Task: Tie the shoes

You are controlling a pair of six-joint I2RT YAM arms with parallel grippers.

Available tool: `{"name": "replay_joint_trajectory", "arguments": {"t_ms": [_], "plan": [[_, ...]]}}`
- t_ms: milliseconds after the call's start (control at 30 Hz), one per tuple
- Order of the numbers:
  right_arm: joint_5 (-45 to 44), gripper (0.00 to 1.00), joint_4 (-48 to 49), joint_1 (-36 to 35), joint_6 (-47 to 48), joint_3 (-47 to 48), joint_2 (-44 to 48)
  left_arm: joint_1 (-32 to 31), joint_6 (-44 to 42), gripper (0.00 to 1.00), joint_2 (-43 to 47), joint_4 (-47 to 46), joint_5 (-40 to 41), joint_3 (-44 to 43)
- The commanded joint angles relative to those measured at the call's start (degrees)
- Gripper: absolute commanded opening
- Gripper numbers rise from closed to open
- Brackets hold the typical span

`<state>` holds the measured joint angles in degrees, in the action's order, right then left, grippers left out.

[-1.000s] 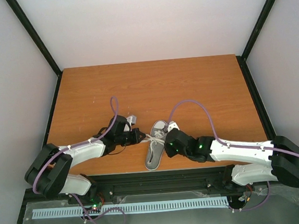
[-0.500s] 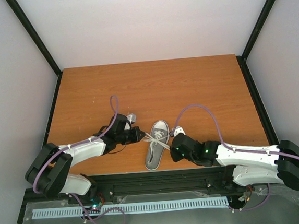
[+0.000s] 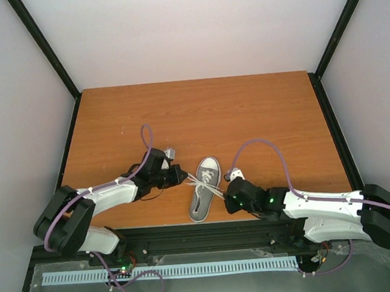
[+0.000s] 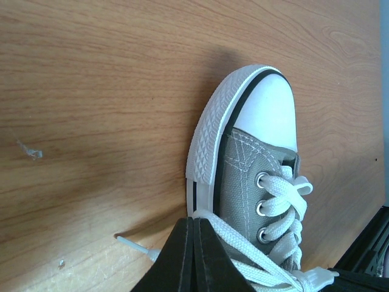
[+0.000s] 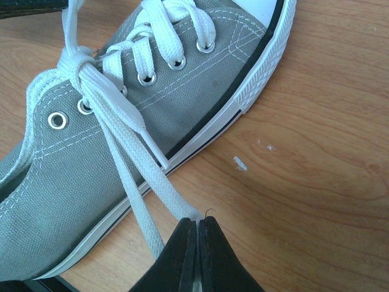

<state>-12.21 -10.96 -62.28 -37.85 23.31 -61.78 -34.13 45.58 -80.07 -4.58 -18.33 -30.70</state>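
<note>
The grey sneaker [image 3: 204, 186] with white toe cap and white laces lies near the table's front edge, toe pointing away. It also shows in the left wrist view [image 4: 252, 158] and in the right wrist view [image 5: 91, 176]. My left gripper [image 3: 182, 176] is at the shoe's left side, shut on a white lace loop [image 4: 243, 243]. My right gripper [image 3: 231, 199] is at the shoe's right side, shut on the other lace loop [image 5: 155, 182]. The laces meet in a knot [image 5: 76, 61] over the eyelets, pulled out to both sides.
The wooden table [image 3: 199, 118] extends far behind the shoe. Its front edge with a black rail [image 3: 209, 228] lies just behind the shoe's heel. A lace tip [image 4: 130, 244] rests on the wood left of the shoe.
My right gripper has drawn back to the right and toward the front edge with its lace loop. My left gripper has shifted slightly left. The knot is pulled tighter.
</note>
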Motion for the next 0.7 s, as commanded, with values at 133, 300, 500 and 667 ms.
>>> {"name": "replay_joint_trajectory", "arguments": {"t_ms": [133, 300, 500, 667], "plan": [[0.9, 0.15, -2.6, 0.0, 1.3, 0.4, 3.3, 1.5, -2.6, 0.04, 3.7, 1.8, 0.3, -1.1], [0.2, 0.73, -5.9, 0.0, 2.8, 2.7, 6.7, 1.5, -7.8, 0.74, 9.6, 5.9, 0.0, -3.0], [-0.5, 0.95, -8.3, 0.6, 6.7, 7.6, 10.1, 1.5, -14.5, 1.00, 13.9, 13.4, -1.3, -7.8], [5.0, 1.00, -5.7, 8.4, 11.3, 14.7, 4.1, 1.5, -17.4, 1.00, 9.1, 15.3, -3.0, -14.3]]}}
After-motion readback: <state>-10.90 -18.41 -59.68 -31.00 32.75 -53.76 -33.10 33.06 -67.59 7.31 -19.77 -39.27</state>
